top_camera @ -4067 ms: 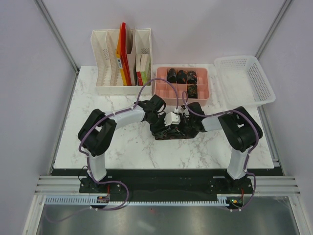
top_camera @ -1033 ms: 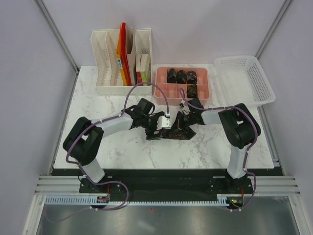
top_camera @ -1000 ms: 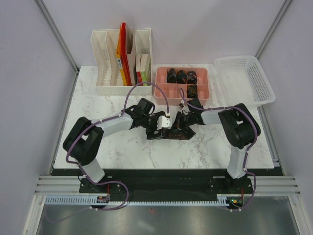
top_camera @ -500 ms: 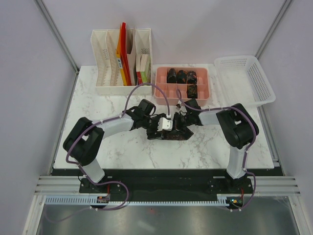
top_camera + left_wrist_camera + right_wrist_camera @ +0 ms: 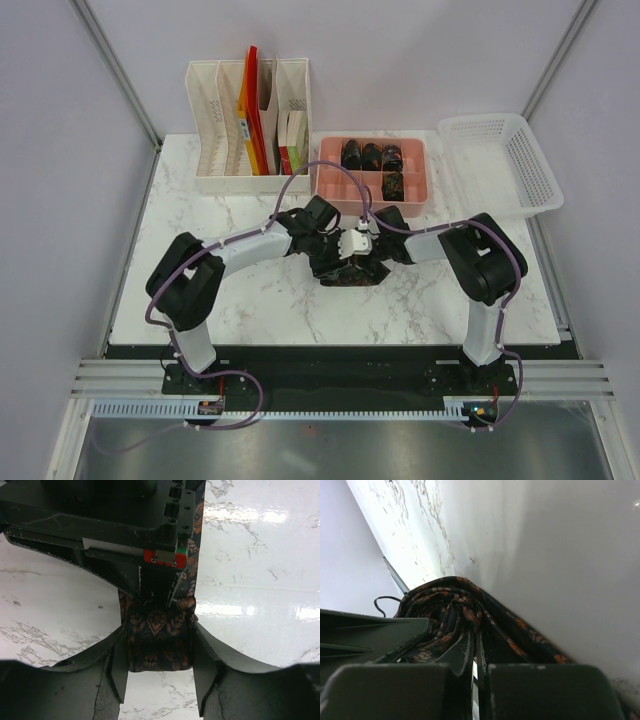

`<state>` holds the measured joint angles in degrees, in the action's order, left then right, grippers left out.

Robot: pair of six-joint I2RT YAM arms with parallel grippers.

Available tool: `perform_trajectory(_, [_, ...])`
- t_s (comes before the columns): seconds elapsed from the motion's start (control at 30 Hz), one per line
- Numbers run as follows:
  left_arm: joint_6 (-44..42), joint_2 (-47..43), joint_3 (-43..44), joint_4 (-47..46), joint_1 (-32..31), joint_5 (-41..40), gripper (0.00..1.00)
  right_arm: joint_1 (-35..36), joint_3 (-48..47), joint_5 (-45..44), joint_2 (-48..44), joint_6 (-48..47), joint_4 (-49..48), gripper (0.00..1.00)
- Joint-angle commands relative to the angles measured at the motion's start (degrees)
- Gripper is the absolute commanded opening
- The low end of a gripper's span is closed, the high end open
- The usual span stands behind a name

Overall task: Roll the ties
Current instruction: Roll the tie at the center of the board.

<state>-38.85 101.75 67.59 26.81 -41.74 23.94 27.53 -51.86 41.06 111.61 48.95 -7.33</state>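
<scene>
Left gripper (image 5: 159, 680) has slid right and narrowed, seemingly clasping the tie (image 5: 159, 640)

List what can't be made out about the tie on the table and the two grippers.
Left wrist view: the right gripper covers the far part of the tie; whether the jaws of the left gripper squeeze it or only flank it is unclear.
Right wrist view: its own fingers hide the fabric nearest the jaws.
Top view: both grippers cover most of the tie, so how far it is rolled cannot be told.
</scene>
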Motion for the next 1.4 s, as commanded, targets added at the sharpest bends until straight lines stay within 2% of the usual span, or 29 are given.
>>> perform_trajectory(0.0, [4.5, 3.4, 2.5, -0.1, -2.3, -5.3, 0.49, 1.4, 3.0, -7.5, 1.8, 3.1, -3.1, 0.03])
perform_trajectory(0.23, [4.1, 8.5, 2.8, 2.4, -3.5, -10.4, 0.43, 0.0, 4.4, -5.2, 0.1, 4.3, -4.9, 0.13])
perform_trajectory(0.47, [2.0, 12.4, 4.6, 6.8, -4.1, -11.8, 0.39, -2.7, 2.1, -2.6, -0.1, 1.1, -0.7, 0.14])
perform_trajectory(0.73, [-0.3, 16.0, 6.9, 11.5, -4.1, -10.7, 0.35, -4.1, 1.2, 0.4, -1.7, 0.6, 1.8, 0.19])
perform_trajectory(0.9, [-0.4, 16.8, 6.9, 12.8, -4.1, -9.1, 0.33, -5.7, 1.1, 0.3, -3.9, -0.3, 4.0, 0.27])
perform_trajectory(1.37, [-1.1, 17.8, 7.8, 14.8, -3.5, -7.0, 0.31, -8.9, 2.5, 3.9, -7.9, -2.0, 4.0, 0.34])
